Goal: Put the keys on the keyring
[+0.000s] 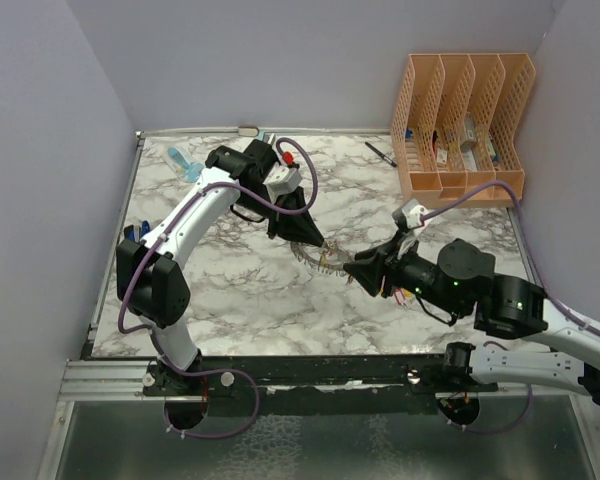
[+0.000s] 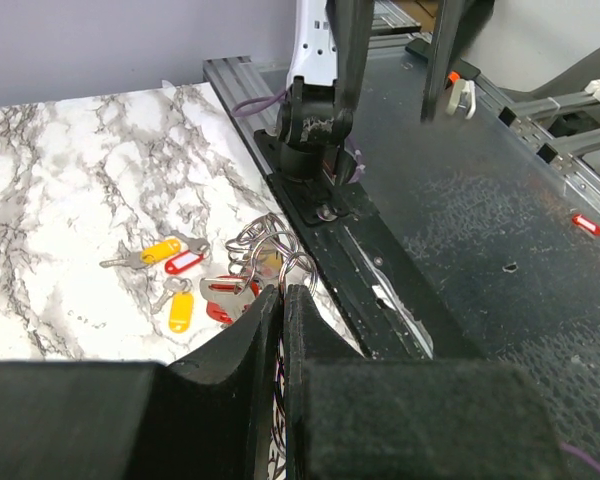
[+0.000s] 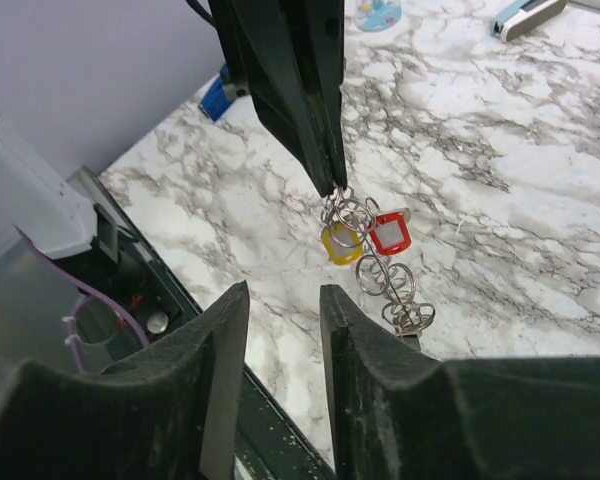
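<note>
My left gripper [image 1: 318, 243] is shut on the grey coiled keyring [image 1: 327, 262] and holds it off the marble table. In the right wrist view its fingers [image 3: 305, 100] pinch the top of the keyring [image 3: 380, 275], which hangs down with a yellow-tagged key [image 3: 340, 243] and a red-tagged key [image 3: 389, 233] on it. In the left wrist view my left gripper [image 2: 282, 291] clamps the keyring [image 2: 265, 245]. Loose keys with yellow [image 2: 161, 249], red [image 2: 183, 263] and yellow [image 2: 180, 311] tags lie on the table. My right gripper [image 3: 283, 295] is open and empty, just right of the ring [image 1: 358, 270].
An orange file organiser [image 1: 465, 120] stands at the back right with a black pen [image 1: 381, 153] beside it. Blue items lie at the back left [image 1: 180, 160] and the left edge [image 1: 135, 232]. The black arm-mount rail [image 1: 310, 375] runs along the near edge.
</note>
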Available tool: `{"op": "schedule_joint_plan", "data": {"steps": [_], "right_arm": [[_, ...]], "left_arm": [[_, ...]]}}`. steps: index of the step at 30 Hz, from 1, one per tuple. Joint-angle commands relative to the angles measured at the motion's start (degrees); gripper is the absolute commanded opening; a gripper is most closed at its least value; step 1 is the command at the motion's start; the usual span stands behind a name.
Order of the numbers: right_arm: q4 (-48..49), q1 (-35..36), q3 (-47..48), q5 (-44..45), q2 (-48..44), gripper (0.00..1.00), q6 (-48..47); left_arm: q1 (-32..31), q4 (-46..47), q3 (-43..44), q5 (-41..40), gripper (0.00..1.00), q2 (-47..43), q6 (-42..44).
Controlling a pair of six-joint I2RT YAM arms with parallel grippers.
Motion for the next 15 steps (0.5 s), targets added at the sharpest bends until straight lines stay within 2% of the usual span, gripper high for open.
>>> {"op": "schedule_joint_plan", "data": {"steps": [1,5,10,13,15], "right_arm": [[4.2,0.3,-2.7,0.3,1.6,0.37,-5.1],[6.5,0.2,-4.7,0.3,1.9,0.36,-3.1],[13.8,0.3,-9.9,-5.2,2.4,0.36,3.6],[16.0,0.3,-11.4,-7.4,5.4,0.36,6.8],[14.0,1.0,-9.3,-7.3,8.7,0.35,7.9]], "left_arm": [[0.2,-0.6,0.0,5.5,0.0,-2.2,-2.0],[0.8,-0.6,-0.2,4.8,0.0,-2.1,-3.3],[2.3,-0.6,0.0,5.2,0.0,-1.6,-5.3],[2.8,-0.6,0.3,5.9,0.0,-1.1,-6.1],[3.3,-0.6,0.7,6.2,0.0,-1.0,-6.6]]}}
